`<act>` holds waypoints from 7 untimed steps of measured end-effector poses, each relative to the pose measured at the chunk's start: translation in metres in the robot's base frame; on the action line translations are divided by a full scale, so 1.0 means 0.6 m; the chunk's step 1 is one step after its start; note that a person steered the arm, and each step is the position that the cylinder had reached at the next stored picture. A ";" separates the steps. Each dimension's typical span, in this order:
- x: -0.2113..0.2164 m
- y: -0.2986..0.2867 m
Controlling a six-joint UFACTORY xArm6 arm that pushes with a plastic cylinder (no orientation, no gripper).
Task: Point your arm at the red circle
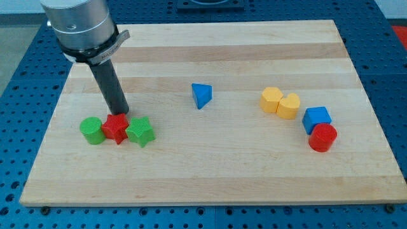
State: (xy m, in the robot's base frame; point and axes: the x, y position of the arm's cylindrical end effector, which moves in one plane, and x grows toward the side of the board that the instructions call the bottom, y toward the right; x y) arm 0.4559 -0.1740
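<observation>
The red circle [322, 137], a small rigid block at the desk's [222, 172] right, looks light and slidable; the rod, with no claw to clench, has its tip [119, 114] far left at the red star [116, 128].

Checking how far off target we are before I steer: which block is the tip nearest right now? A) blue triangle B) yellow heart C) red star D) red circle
C: my tip sits at the top edge of the red star, while the red circle lies far to the view's right.
</observation>
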 end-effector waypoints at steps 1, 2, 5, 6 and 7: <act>0.010 0.000; 0.025 0.000; 0.012 0.017; 0.012 0.065; 0.012 0.119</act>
State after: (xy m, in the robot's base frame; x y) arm 0.4632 -0.1025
